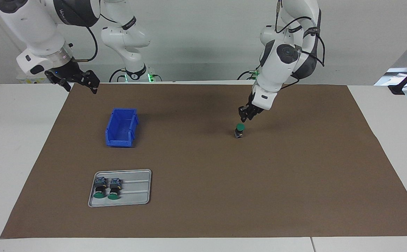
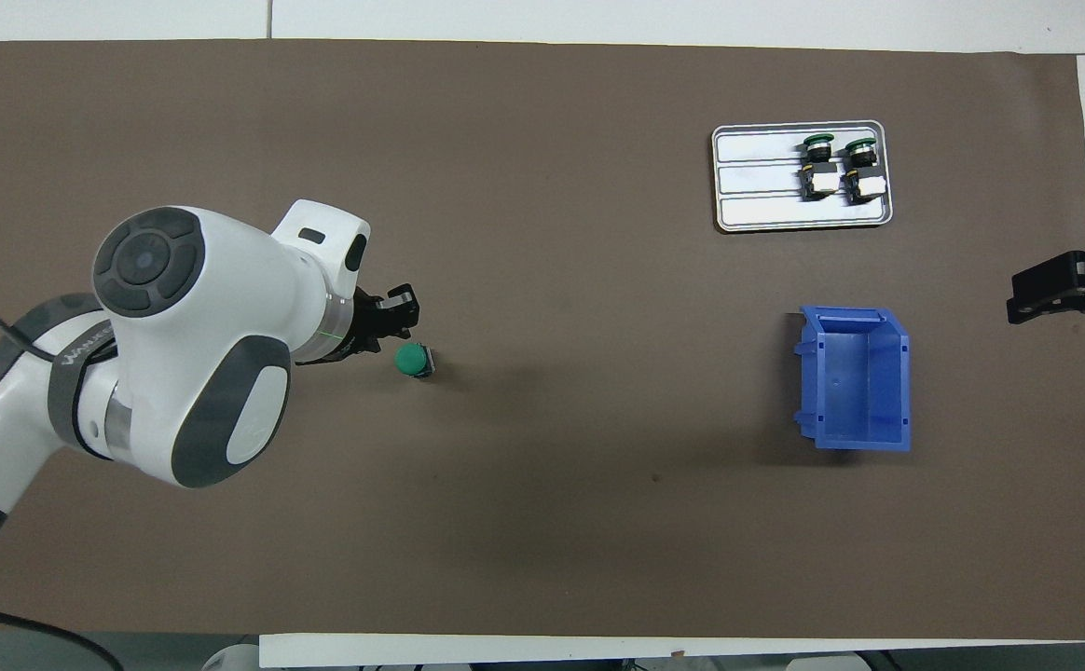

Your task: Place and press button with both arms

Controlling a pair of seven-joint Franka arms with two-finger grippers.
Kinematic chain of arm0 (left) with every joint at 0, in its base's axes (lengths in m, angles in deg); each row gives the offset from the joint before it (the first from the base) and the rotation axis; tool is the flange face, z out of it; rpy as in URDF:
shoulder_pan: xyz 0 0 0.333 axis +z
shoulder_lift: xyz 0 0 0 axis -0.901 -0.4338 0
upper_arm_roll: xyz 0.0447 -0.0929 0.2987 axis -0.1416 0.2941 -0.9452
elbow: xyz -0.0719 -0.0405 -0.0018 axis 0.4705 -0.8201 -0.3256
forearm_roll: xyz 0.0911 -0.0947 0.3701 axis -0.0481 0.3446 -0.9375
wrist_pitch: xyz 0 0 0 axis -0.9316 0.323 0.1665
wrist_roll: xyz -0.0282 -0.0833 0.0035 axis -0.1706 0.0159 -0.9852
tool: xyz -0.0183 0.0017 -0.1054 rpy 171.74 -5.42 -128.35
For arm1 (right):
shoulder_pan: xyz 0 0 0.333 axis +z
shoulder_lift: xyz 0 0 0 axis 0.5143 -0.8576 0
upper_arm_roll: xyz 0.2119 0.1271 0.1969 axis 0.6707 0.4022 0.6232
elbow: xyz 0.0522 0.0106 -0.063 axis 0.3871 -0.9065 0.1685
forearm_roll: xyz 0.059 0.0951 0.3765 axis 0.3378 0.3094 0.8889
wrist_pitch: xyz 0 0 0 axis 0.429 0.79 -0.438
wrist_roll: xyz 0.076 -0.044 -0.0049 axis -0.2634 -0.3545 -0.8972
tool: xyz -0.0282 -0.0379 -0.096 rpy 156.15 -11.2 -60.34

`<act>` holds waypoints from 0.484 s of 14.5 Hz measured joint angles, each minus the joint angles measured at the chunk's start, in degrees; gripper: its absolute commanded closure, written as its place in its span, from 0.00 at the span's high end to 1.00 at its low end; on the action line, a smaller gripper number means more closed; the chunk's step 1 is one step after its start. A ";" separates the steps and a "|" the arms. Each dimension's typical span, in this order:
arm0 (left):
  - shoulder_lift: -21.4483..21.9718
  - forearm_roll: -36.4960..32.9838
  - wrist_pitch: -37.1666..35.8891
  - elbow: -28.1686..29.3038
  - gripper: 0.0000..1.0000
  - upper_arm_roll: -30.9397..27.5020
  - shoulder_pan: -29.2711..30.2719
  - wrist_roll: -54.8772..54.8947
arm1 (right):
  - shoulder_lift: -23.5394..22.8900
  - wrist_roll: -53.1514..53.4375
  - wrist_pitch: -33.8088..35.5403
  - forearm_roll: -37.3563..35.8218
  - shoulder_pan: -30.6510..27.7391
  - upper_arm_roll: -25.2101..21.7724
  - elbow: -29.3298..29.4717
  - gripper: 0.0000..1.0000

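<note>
Green-capped button (image 1: 238, 130) upright on brown mat, alone, toward left arm's end of table.

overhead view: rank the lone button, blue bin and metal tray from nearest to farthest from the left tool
1. lone button, upright on the mat right beside the left tool.
2. metal tray, farther from the robots than the bin.
3. blue bin, toward the right arm's end.
</note>
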 measured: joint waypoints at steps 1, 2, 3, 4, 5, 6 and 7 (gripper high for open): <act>-1.34 -1.10 -0.30 -0.86 0.14 0.01 -0.69 0.19 | 0.00 0.00 0.00 0.00 0.00 0.00 0.00 0.99; -2.21 -1.59 -0.47 -1.16 0.10 0.04 -1.23 0.58 | 0.00 0.00 0.00 0.00 0.00 0.00 0.00 0.99; -2.71 -1.73 -0.51 -1.23 0.08 0.05 -1.53 1.09 | 0.00 0.00 0.00 0.00 0.00 0.00 0.00 0.99; -2.92 -1.84 -0.60 -1.23 0.07 0.04 -1.59 1.52 | 0.00 0.00 0.00 0.00 0.00 0.00 0.00 0.99; -2.95 -1.89 -0.90 -1.23 0.06 0.01 -1.58 1.75 | 0.00 0.00 0.00 0.00 0.00 0.00 0.00 0.99; -2.97 -1.97 -1.26 -1.23 0.05 -0.01 -1.58 1.89 | 0.00 0.00 0.00 0.00 0.00 0.00 0.00 0.99; -3.07 -2.05 -1.44 -1.20 0.05 0.00 -1.62 1.99 | 0.00 0.00 0.00 0.00 0.00 0.00 0.00 0.99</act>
